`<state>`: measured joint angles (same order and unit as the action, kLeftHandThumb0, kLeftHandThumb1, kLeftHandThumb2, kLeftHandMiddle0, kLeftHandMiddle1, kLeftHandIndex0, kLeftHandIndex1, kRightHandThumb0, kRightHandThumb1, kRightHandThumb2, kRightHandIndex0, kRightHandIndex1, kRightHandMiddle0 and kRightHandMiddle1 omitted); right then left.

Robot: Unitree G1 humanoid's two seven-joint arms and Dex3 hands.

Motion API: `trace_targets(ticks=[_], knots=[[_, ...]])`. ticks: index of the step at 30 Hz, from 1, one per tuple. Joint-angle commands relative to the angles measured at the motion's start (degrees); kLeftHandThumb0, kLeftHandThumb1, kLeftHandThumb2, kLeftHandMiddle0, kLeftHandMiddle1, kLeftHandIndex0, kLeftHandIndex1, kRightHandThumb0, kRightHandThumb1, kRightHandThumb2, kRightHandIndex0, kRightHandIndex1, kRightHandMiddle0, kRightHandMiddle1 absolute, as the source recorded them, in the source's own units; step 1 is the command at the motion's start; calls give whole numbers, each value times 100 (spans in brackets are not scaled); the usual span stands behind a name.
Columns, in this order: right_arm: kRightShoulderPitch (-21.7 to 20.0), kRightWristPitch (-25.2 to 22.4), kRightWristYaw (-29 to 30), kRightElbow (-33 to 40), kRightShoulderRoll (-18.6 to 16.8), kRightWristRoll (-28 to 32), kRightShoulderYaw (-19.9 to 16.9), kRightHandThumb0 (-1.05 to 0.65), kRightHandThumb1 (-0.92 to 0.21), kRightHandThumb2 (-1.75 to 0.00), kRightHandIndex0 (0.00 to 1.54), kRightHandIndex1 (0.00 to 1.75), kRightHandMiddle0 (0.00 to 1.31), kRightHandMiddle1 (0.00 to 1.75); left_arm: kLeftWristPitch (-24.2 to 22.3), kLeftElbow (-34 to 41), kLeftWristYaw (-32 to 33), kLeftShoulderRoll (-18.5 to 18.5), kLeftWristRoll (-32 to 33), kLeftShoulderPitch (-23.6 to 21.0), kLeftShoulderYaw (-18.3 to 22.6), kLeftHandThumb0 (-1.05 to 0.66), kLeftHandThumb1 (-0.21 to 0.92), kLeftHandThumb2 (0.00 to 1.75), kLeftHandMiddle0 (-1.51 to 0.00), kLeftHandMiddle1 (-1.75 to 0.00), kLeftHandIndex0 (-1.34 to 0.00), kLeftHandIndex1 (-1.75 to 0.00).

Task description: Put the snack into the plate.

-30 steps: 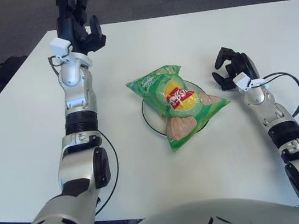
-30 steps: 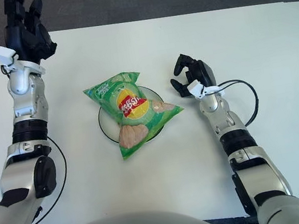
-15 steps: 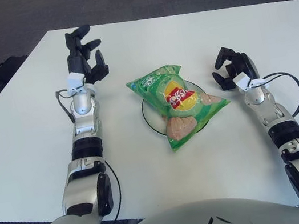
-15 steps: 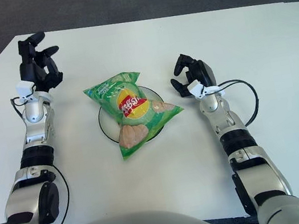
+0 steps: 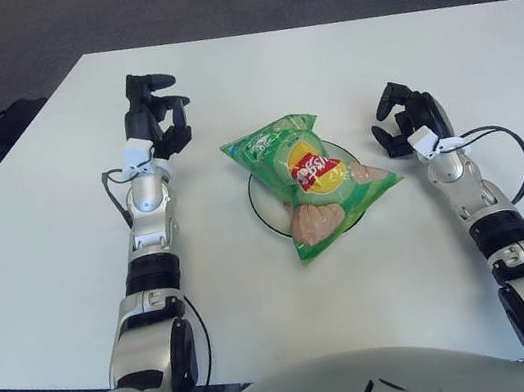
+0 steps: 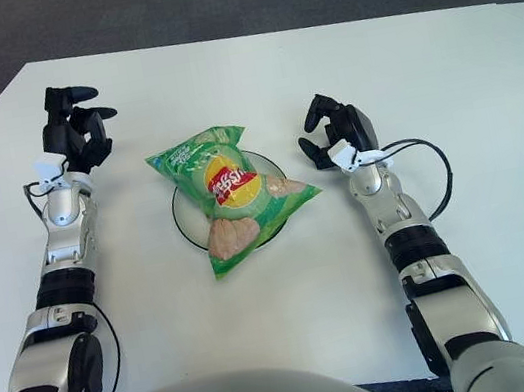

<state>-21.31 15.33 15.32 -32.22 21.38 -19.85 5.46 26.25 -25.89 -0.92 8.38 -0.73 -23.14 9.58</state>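
The only marking was on the green snack bag (image 5: 313, 179): a round red and yellow logo (image 5: 313, 169) near the middle of its face, in the style of a Lay's crisps badge. Its lettering could not be made out clearly, nor could any other print on the bag.

My arms gleam silver with black joint bands; black three-fingered left hand (image 5: 156, 116), right hand (image 5: 407, 118), white wrist clips, black cables.

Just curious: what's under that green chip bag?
A dark-rimmed white plate lies under the chip bag. Only its rim shows; its middle is covered.
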Motion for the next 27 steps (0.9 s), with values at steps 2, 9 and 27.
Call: trace_targets(ticks=[2, 9, 27], knots=[[454, -381, -151, -397, -133, -112, 148, -52, -23, -143, 128, 175, 69, 175, -132, 26, -170, 153, 40, 222, -52, -38, 71, 81, -53, -164, -32, -175], [439, -344, -135, -436, -137, -114, 161, -52, -22, -143, 128, 175, 69, 175, -120, 79, -365, 277, -29, 428, -170, -39, 67, 86, -62, -174, -35, -175], [486, -429, -131, -346, -129, -112, 148, -52, -23, -143, 128, 175, 69, 175, 889, -1190, -343, 647, -507, 515, -446, -39, 66, 89, -69, -170, -36, -175]])
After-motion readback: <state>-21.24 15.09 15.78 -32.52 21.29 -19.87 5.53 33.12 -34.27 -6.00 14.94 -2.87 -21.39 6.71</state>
